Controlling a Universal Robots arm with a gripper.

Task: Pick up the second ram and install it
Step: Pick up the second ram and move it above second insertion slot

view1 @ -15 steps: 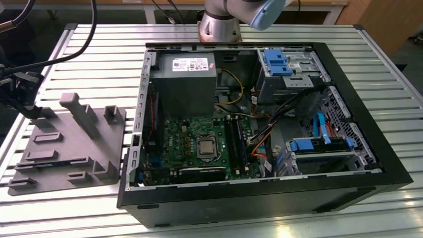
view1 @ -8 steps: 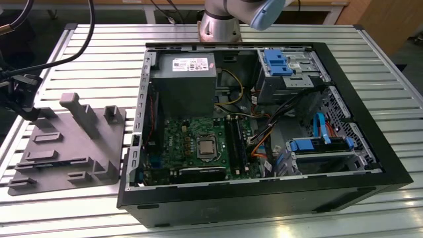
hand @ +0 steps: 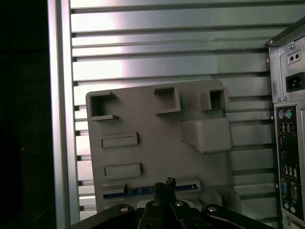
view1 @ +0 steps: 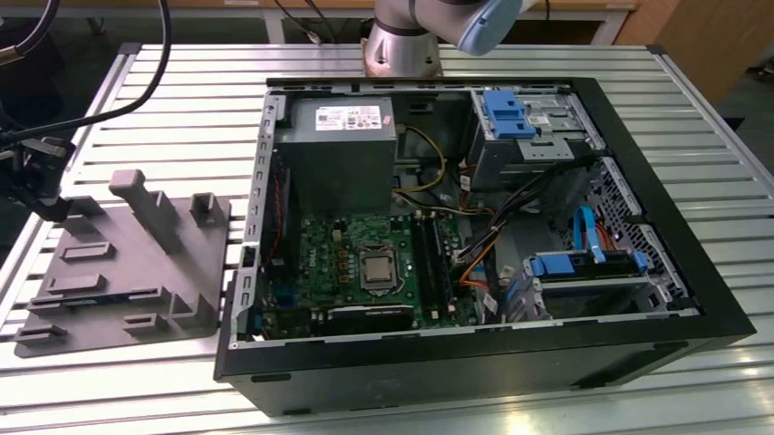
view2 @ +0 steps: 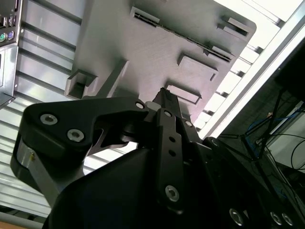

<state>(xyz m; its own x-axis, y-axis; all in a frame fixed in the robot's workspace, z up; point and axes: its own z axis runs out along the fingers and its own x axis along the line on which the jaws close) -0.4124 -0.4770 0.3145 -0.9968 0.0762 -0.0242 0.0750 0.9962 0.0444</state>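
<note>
Over the grey holder (hand: 157,119) — the claw (hand: 165,183) partly hides the second ram (hand: 136,192).

1. The second ram (hand: 136,192): sunk in a slot of the grey fixture (hand: 157,138). The first wrist view gives just its blue top edge, with the mid-length covered by the gripper (hand: 165,183).
2. Robot arm (view1: 423,32): cut off by the exterior view's top edge.
3. Computer case (hand: 288,119): cut off at the edge of the first wrist view.
4. Memory slots (view1: 432,263): too small to tell whether any is filled.
5. Second wrist view: the gripper's body hides the nearer part of the grey fixture.
</note>
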